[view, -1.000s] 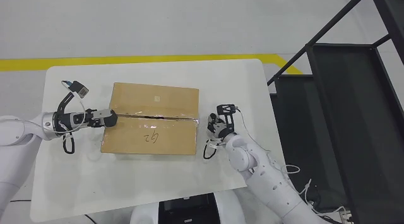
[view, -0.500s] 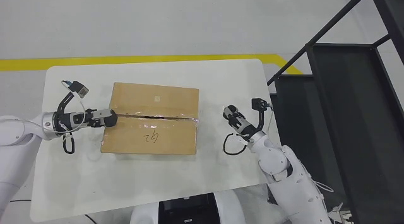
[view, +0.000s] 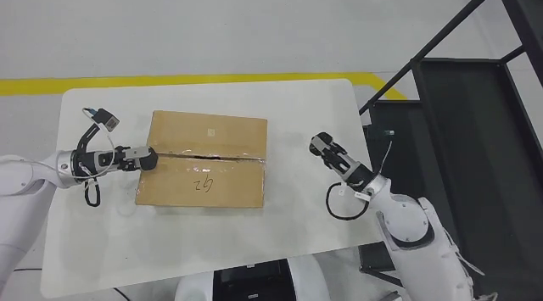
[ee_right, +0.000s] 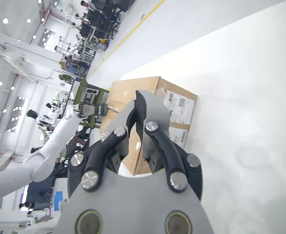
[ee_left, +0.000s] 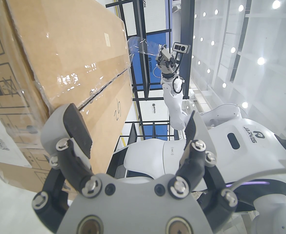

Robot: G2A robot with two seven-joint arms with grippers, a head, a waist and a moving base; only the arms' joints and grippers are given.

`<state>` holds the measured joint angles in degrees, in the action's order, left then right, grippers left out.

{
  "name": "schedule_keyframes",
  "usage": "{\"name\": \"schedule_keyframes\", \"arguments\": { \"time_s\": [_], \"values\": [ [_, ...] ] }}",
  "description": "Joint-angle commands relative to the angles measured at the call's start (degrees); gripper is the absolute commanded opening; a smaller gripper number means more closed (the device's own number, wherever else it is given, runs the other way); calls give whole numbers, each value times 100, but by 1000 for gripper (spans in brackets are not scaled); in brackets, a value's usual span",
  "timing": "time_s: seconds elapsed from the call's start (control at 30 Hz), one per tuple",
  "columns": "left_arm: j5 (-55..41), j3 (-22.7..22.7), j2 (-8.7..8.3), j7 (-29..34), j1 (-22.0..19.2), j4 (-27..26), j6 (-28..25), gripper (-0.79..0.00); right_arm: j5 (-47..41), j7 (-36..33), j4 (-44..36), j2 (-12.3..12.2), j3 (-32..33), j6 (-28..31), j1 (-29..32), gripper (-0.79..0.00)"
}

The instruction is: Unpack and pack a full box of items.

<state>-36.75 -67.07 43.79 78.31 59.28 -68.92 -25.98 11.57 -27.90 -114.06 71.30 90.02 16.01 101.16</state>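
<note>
While the left pincer (view: 151,159) keeps its place at one short end of the cardboard box (view: 204,158), with its fingers apart and one pad against the end of the taped seam, the right pincer (view: 318,142) has moved away from the opposite end. One second ago it was just beside that end, and now it is well apart from it, over the bare table (view: 102,233). Its fingers are pressed together, and the left wrist view shows a strip of clear tape (ee_left: 139,46) stretched from the far edge of the box toward them, so I judge that they are clamped on the tape and peeling it off. The box itself has not shifted; it lies closed between the two pincers. For the task this means that the seam is being freed — the flaps are not yet opened, and the unpacking is only at its beginning.
</note>
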Motion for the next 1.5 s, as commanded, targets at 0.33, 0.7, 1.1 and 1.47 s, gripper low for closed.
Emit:
{"name": "schedule_keyframes", "arguments": {
  "time_s": [0.33,0.7,1.1,1.47],
  "values": [
    [0,0,0,0,0,0,0,0,-1386,-928,-692,-71,-113,485,66,-785],
    [0,0,0,0,0,0,0,0,-1744,-1198,-753,-23,-1402,150,-956,-785],
    [92,2,6,-200,72,-99,67,0,-1499,-462,9,195,-2833,-381,-2415,-785],
    [522,136,84,-448,-2,-258,224,0,-954,-176,-88,125,-2754,-288,-1858,-785]
  ]
}}
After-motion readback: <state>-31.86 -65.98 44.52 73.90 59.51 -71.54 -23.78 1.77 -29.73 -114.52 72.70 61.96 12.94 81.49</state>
